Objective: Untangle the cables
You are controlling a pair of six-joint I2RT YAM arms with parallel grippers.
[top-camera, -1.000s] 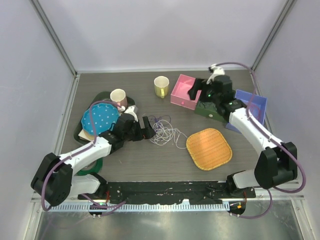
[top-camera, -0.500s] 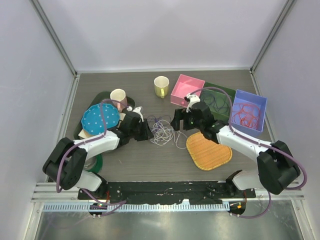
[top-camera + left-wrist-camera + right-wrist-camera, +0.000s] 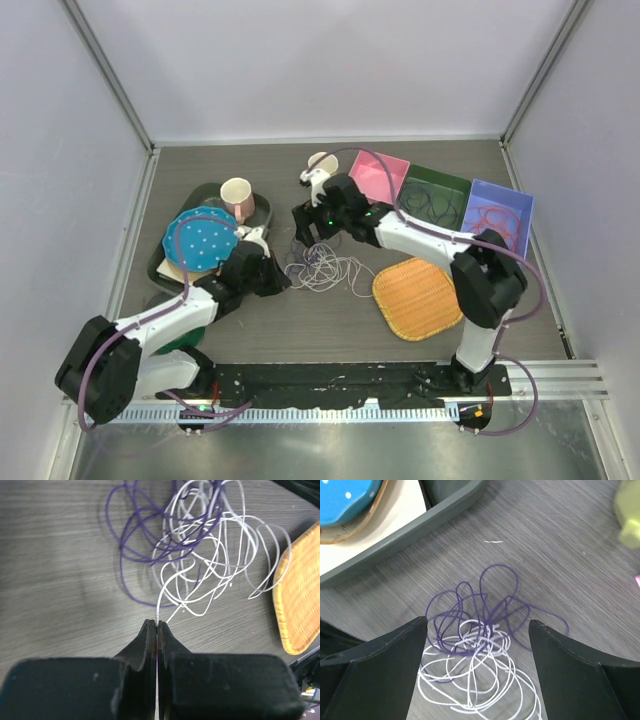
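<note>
- The cables lie in one loose knot on the bare table between the two arms – a white cable looped through a purple cable.
- The left gripper has its fingers pressed together on a single white strand at the near edge of the knot. That looks like an anchor, so the white can be drawn out towards the near-left.
- The right gripper hangs over the far side with its fingers spread wide and nothing between them. It straddles the purple loops, probably lining up a pinch on that colour.
- Opposite grips would let the arms pull apart across the knot.
- Open room: bare tabletop lies near-left of the knot, behind the left gripper.
- Edges to mind – the wicker mat sits just right of the white loops, the grey tray is close on the left, and a yellow-green mug stands beyond the right gripper.
</note>
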